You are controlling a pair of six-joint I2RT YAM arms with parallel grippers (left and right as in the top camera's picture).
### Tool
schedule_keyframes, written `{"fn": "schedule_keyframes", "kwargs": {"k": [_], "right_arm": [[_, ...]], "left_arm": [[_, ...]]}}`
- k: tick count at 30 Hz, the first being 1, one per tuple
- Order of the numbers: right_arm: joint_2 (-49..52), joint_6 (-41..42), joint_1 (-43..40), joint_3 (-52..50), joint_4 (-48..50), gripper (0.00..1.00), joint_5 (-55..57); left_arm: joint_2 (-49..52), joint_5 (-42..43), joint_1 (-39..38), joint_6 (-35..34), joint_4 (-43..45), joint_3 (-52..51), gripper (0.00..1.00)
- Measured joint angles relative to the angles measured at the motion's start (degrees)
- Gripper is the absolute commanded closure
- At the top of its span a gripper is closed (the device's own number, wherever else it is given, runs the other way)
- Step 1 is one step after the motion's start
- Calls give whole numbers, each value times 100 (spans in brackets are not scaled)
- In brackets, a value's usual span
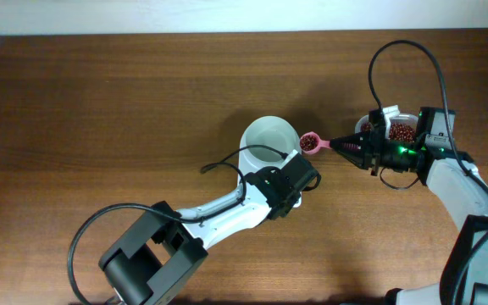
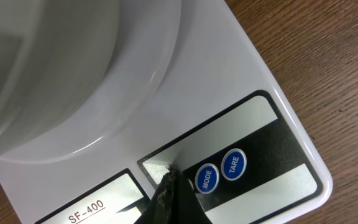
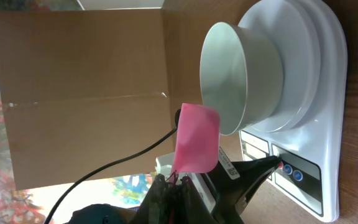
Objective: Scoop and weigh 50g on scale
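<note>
White plastic fills the left wrist view: the scale (image 2: 253,112) lies flat with its round bowl (image 2: 61,68) taking up the upper left of the frame, and the blue MODE button (image 2: 207,179) and TARE button (image 2: 234,164) sit side by side on the dark panel at lower right. The left gripper (image 2: 168,183) comes in from the bottom edge with its jaws pressed together into one dark point. That point sits at the panel's upper left corner, just left of MODE; whether it touches the surface I cannot tell. In the overhead view the bowl stands near the middle of the brown wooden table (image 1: 100,102), and the left arm reaches up from the lower left, covering most of the scale's body. The right gripper (image 1: 337,144) points left from the right side of the frame, its jaws pinching the handle of a pink measuring spoon (image 1: 310,142). The spoon's cup is filled with dark red beans (image 1: 401,132) and hangs just beside the bowl's right rim. More beans lie in the clear tub (image 1: 378,119) at right, behind the right gripper.
</note>
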Motion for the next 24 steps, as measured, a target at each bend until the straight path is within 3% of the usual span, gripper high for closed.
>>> {"fn": "schedule_keyframes", "kwargs": {"k": [16, 21, 22, 24], "right_arm": [[0, 120, 2, 0, 44, 96, 2], [0, 162, 0, 0, 46, 96, 2], [0, 166, 2, 0, 46, 96, 2], [0, 168, 0, 0, 46, 96, 2]], "left_arm": [[92, 160, -2, 232, -170, 133, 100], [20, 378, -11, -122, -619, 177, 100], [-24, 463, -11, -164, -717, 160, 97], [-219, 557, 7, -210, -925, 61, 73]]}}
